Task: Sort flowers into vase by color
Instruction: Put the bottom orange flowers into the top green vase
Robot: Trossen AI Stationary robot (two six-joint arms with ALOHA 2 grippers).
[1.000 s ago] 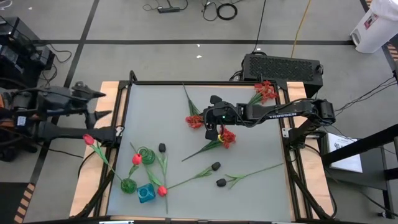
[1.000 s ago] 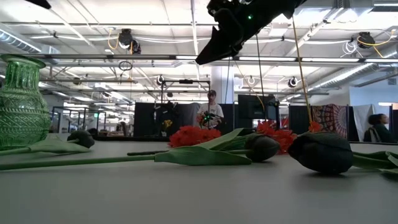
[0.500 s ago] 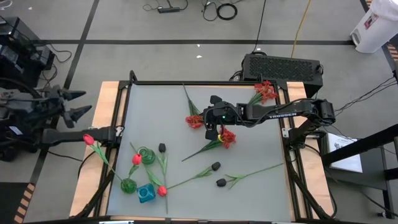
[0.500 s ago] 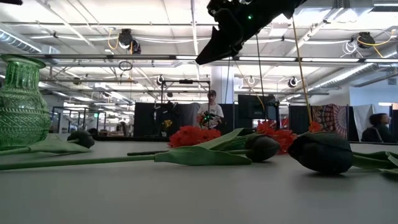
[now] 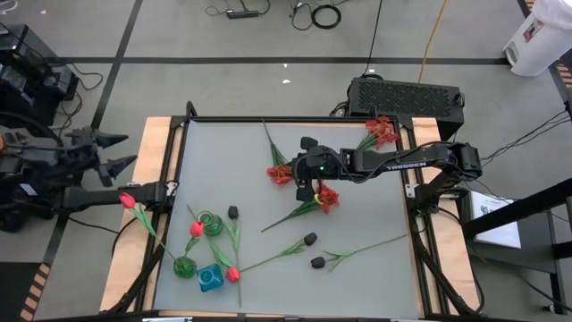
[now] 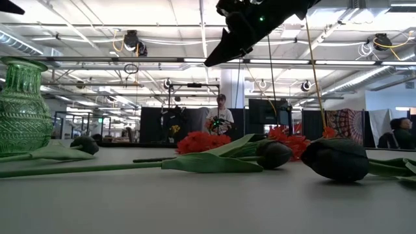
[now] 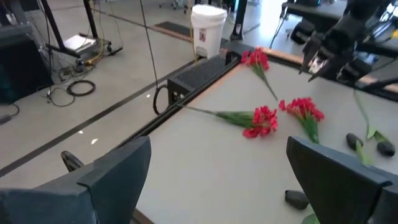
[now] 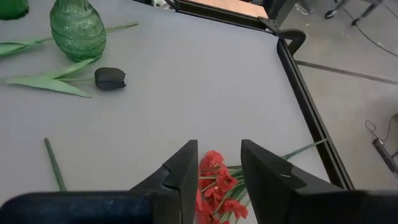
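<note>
Now my right gripper [image 5: 307,190] hovers, fingers parted and empty, above a frilly red flower [image 5: 327,198] lying mid-bench [image 5: 357,268]; my left gripper [image 5: 114,152], spread wide, waits off the bench's left edge.

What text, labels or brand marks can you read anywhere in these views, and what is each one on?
"TROSSEN": white lettering along the right arm's forearm in the high view, small but just legible.
White bucket beyond the table: it carries a label, too blurred to read.
Papers on the floor right of the table: print too small to read.
Nothing readable on the flowers, the vases or the table.
</note>
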